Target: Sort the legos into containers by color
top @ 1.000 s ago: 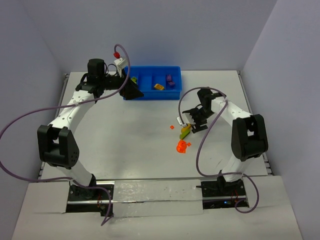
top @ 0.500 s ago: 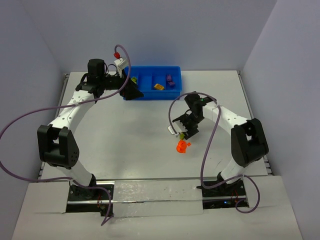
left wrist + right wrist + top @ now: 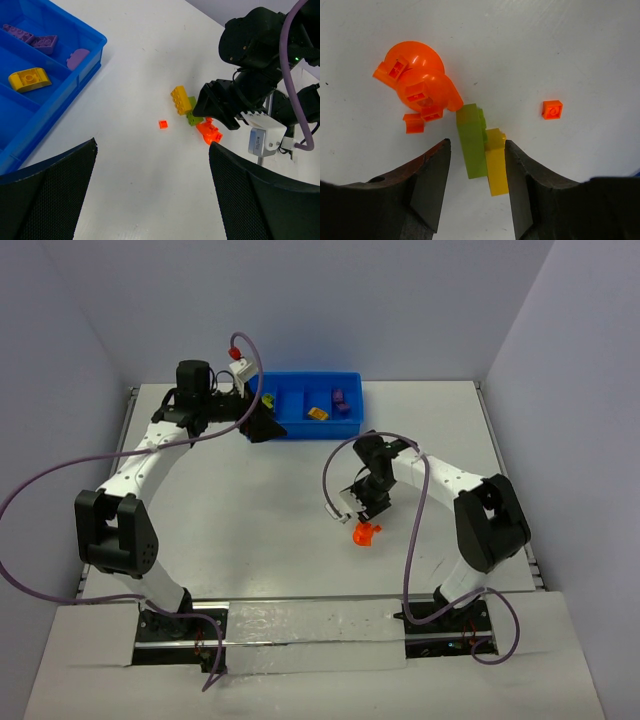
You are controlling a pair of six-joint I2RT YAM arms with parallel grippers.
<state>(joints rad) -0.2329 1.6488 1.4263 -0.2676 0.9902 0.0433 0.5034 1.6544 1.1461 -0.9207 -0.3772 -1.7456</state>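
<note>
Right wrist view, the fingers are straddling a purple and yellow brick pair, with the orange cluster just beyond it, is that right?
No. The right wrist view shows a green brick, not a purple one, beside the yellow brick. The right gripper does straddle that pair, with the orange cluster just beyond it.

An olive-green plastic brick [image 3: 472, 142] and a yellow-orange brick [image 3: 496, 165] lie flat on the white surface, side by side and touching. At the green one's end is a translucent orange-red rounded piece [image 3: 417, 82]. A tiny orange-red square plate [image 3: 552, 109] lies apart from them. The bright blue plastic bin [image 3: 97, 47] holds a yellow curved brick [image 3: 29, 79] in one compartment and three purple pieces [image 3: 45, 44] in the next.
</note>
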